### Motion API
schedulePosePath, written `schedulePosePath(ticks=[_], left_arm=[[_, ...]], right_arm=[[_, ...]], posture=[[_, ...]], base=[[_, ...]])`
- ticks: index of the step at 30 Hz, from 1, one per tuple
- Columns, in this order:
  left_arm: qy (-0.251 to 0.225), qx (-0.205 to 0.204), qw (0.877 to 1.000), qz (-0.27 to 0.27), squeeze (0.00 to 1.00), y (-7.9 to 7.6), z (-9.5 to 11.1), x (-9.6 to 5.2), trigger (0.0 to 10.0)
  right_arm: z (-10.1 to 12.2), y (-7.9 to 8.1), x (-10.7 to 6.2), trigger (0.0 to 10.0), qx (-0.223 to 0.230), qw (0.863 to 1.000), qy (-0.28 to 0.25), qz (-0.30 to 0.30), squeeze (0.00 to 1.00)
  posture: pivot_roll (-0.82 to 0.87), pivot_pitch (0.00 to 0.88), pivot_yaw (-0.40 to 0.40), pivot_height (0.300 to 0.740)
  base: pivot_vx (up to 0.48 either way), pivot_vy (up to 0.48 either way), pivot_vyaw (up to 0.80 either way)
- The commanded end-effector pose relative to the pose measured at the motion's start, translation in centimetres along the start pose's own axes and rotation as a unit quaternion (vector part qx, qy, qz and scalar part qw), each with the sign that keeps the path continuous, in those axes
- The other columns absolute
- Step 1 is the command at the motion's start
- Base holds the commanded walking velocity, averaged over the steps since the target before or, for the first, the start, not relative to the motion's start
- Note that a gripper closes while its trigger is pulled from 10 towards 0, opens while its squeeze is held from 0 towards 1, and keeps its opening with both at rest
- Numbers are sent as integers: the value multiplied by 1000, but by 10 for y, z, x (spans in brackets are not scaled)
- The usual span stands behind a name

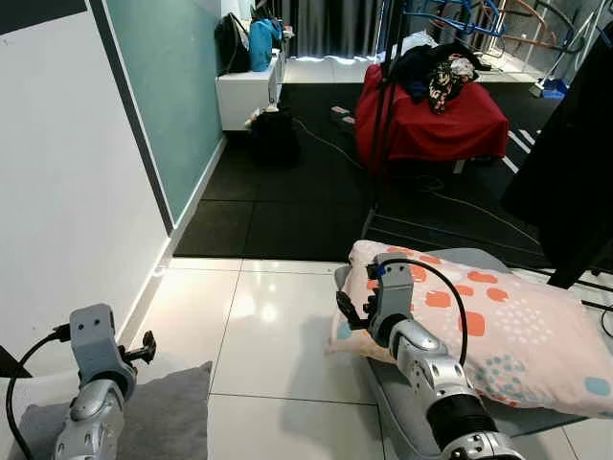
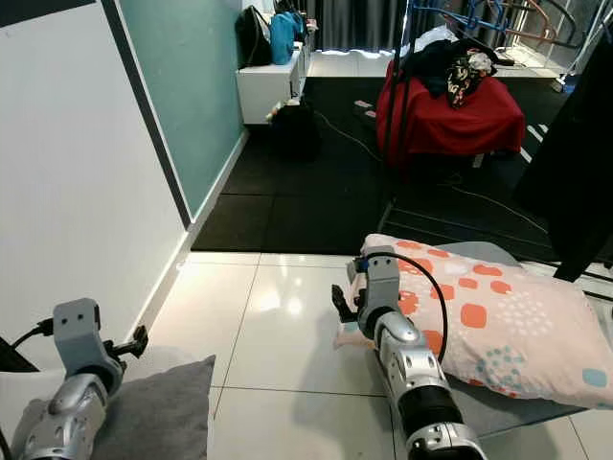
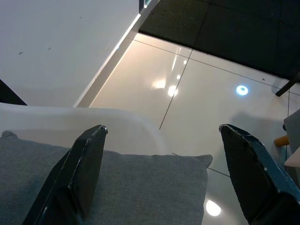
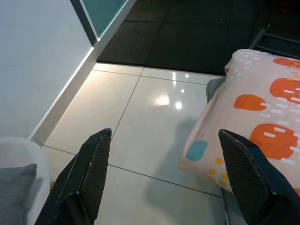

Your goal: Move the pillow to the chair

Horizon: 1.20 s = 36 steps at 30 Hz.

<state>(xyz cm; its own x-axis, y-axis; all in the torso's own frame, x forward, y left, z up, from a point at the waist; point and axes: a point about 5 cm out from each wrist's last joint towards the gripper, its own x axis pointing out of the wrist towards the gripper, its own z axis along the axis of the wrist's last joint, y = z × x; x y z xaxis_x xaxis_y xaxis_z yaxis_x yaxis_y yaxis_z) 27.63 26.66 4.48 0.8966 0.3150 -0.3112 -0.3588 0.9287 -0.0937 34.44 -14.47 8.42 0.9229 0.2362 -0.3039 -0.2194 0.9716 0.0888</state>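
- Patterned pillow (image 1: pixel 498 331): lay on a grey chair, robot's right, not yet grasped.
- White chair (image 3: pixel 93 123) with grey cushion (image 1: pixel 163 417): stood lower left.
- Right gripper (image 4: pixel 168 183): spread wide, empty, near the pillow's corner; approach step, closing on that corner likely next.
- Left gripper (image 3: pixel 161 178): spread, empty, above the cushion.

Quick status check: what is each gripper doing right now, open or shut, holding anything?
Left gripper: open, empty, above the grey cushion.
Right gripper: open, empty, beside the patterned pillow, not yet gripping it.
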Motion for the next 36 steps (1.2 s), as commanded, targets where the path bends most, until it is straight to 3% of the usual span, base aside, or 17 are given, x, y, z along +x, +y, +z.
schedulePosePath(ticks=[1, 20, 31, 34, 36], left_arm=[[0, -6, 1000, 3, 0, 0, -1, -2, 10000], [1, -8, 1000, 2, 0, -1, -2, -1, 10000], [24, -4, 1000, -7, 0, -8, -19, -4, 10000], [32, 1, 999, -16, 0, -13, -26, -8, 10000], [46, 6, 998, -31, 0, -21, -38, -16, 10000]], right_arm=[[0, 1, -1, 10000, 4, 1000, 0, 4, 0], [-1, 1, -1, 10000, 3, 1000, 1, 4, 0], [-2, 0, -1, 10000, 7, 1000, 4, 4, 0], [-5, -10, -3, 10000, 4, 1000, 8, -9, 0], [-20, -28, -11, 10000, -7, 999, 30, -32, 0]], posture=[[-120, 61, 5, 740], [-121, 48, 1, 740], [-119, 42, -1, 740], [-111, 44, -5, 740], [-112, 50, -7, 740]], base=[[0, 0, 0], [0, 0, 0], [0, 0, 0], [0, 0, 0], [0, 0, 0]])
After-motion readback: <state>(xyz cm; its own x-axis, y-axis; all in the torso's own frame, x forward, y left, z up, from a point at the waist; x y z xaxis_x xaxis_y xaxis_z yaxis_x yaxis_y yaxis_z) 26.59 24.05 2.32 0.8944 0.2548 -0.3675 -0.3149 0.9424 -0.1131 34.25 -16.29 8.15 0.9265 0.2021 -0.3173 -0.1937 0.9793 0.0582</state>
